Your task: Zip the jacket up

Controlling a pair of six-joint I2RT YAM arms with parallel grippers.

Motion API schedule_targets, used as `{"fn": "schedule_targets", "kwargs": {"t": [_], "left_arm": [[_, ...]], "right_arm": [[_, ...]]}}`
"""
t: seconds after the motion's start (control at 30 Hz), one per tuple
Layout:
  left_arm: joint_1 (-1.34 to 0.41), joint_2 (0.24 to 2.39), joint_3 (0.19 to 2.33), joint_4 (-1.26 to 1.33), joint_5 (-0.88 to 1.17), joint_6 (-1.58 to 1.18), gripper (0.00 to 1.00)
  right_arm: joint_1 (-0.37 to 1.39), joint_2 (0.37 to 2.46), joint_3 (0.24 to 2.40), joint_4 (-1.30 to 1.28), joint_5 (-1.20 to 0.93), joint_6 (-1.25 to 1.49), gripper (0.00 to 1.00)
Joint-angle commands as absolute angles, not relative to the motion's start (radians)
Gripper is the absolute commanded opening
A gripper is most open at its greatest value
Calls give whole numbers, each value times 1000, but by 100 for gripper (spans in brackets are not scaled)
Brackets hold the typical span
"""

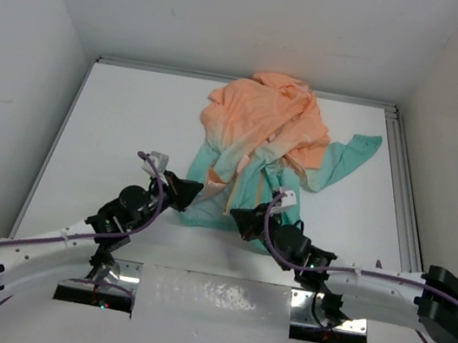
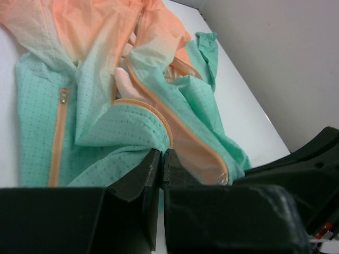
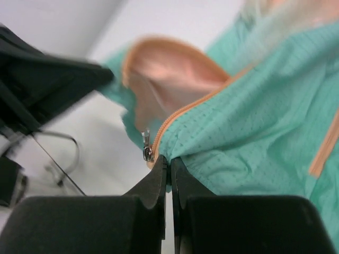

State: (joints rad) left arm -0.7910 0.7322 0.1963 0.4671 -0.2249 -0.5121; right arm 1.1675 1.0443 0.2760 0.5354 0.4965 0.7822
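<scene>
- Peach-orange to teal-green soft fabric jacket (image 1: 260,142) lies crumpled on the white table (image 1: 123,119), with its teal hem nearest the arms.
- Black left gripper (image 2: 161,157) is pinched tight on the teal hem at the jacket's near left edge.
- Black right gripper (image 3: 168,161) is clamped on the hem too, just beside the small metal zipper pull (image 3: 146,148) and below the pale pink lining (image 3: 164,79).

The jacket (image 1: 262,133) lay crumpled on the table (image 1: 112,134), a teal sleeve (image 1: 351,152) trailing off its right side. The left gripper (image 1: 183,192) touched its hem's (image 1: 204,213) left corner; the right gripper (image 1: 243,220) touched the hem's middle
</scene>
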Motion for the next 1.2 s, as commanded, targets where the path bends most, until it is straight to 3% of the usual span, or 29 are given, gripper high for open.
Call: {"fn": "schedule_targets", "kwargs": {"t": [0.0, 0.2, 0.67, 1.17], "left_arm": [[-793, 736, 229, 535, -187, -554, 0], [-793, 785, 230, 563, -157, -566, 0], [-793, 815, 199, 667, -81, -594, 0], [-793, 769, 186, 676, -29, -600, 0]], "right_arm": [[1172, 1035, 180, 987, 561, 693, 0], [1170, 1149, 195, 1164, 548, 686, 0], [1170, 1272, 319, 1111, 509, 686, 0], [1170, 1290, 317, 1062, 578, 695, 0]]}}
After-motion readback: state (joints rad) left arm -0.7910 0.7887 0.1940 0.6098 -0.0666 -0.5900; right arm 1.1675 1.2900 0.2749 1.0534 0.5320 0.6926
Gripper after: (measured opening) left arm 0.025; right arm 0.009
